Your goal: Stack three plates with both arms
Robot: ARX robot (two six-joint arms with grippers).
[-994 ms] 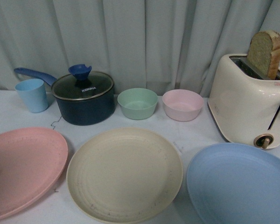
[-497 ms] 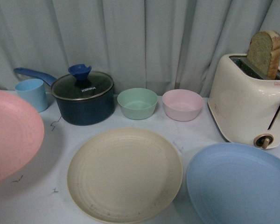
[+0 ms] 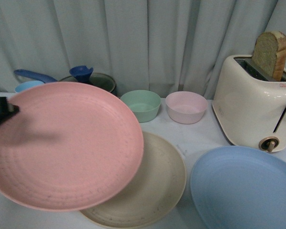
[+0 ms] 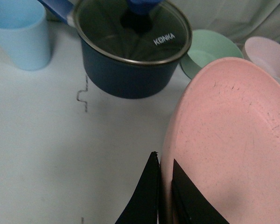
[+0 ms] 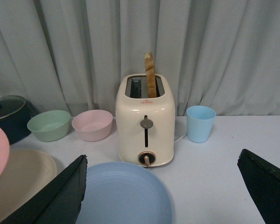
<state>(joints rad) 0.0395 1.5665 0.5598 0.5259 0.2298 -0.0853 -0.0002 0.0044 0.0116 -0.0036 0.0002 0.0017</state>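
While L gripper (image 4: 164,163) pinches the pink plate (image 3: 66,143) by its rim, tilted over the cream plate (image 3: 157,191) at the table (image 3: 200,133) front edge, R gripper (image 5: 162,161) gapes wide, empty. Blue plate (image 3: 243,191) lies at front-right corner.

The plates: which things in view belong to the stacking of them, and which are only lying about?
Belong to the job: pink plate, held in the left pincer; cream plate; light blue plate.

Lying about: blue saucepan with glass lid; light blue cup beside it; green bowl; pink bowl; toaster; bread slice in it.
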